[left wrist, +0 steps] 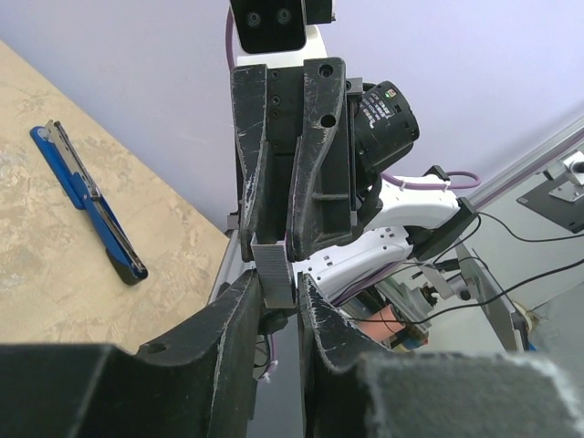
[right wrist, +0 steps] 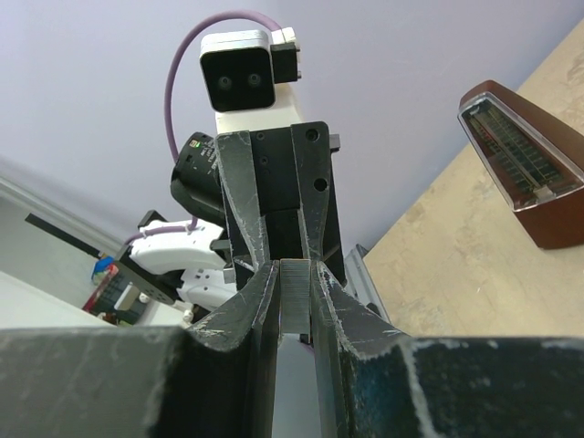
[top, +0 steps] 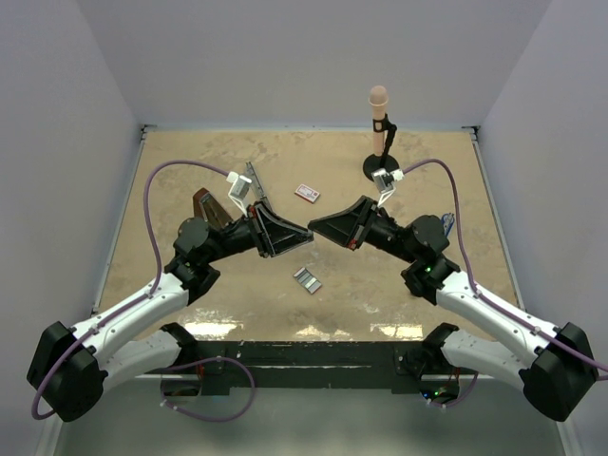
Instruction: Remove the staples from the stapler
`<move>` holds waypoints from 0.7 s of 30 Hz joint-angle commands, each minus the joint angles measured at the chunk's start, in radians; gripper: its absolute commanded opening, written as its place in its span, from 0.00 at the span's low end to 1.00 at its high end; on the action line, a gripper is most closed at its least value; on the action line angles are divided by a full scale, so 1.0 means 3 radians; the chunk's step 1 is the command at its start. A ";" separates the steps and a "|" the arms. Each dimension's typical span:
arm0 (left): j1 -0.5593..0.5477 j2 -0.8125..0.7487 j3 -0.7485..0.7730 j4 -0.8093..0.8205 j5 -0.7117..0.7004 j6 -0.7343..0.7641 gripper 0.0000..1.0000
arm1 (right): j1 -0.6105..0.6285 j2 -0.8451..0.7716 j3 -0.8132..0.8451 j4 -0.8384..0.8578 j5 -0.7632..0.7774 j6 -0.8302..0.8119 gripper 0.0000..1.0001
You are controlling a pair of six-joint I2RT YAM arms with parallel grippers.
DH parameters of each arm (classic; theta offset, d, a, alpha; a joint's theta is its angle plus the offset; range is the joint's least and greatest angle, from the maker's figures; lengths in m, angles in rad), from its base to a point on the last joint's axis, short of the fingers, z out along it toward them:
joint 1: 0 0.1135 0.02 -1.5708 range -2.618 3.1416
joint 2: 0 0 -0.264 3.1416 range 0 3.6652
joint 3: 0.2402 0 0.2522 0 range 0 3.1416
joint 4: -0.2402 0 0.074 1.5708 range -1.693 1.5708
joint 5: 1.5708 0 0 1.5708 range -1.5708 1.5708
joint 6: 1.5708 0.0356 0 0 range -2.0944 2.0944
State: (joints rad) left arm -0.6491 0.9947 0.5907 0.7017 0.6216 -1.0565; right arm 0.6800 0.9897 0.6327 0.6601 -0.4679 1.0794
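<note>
A small grey ribbed block of staples [left wrist: 274, 269] is pinched between the fingertips of both grippers, which meet tip to tip above the middle of the table. My left gripper [left wrist: 276, 281] is shut on its near end and my right gripper [right wrist: 294, 269] is shut on the other end of the staples [right wrist: 295, 292]. In the top view the left gripper [top: 304, 236] and right gripper [top: 316, 231] hide that block. A second staple strip [top: 306, 279] lies on the table below them. A slim grey object [top: 255, 185] lies at the back left, partly behind the left wrist.
A brown metronome [top: 204, 205] stands by the left arm and shows in the right wrist view [right wrist: 525, 164]. A red-and-white card [top: 306, 193] lies behind the grippers. A microphone stand [top: 380, 133] is at the back right. The narrow blue stapler [left wrist: 87, 203] lies on the right side.
</note>
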 commanded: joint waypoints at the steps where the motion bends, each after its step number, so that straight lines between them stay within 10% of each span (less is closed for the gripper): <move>1: 0.0001 -0.0028 -0.0011 0.0264 0.0045 -0.0006 0.27 | 0.0009 -0.0021 -0.0012 0.0111 -0.0046 0.0002 0.22; 10: -0.0004 -0.0048 -0.0031 0.0208 0.0035 0.0019 0.19 | 0.0009 -0.0037 -0.0012 0.0050 -0.0026 -0.0029 0.25; 16: -0.0004 -0.0099 0.0081 -0.0385 -0.0032 0.0376 0.17 | 0.0009 -0.0276 0.0095 -0.0486 0.0290 -0.0223 0.59; 21: -0.0004 -0.0140 0.0469 -0.1882 -0.0449 0.1239 0.16 | 0.0009 -0.0726 0.0202 -0.1314 0.0955 -0.0488 0.89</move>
State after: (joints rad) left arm -0.6495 0.9752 0.6289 0.4480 0.5934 -0.9188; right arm 0.6804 0.8806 0.6342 0.4507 -0.3569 1.0183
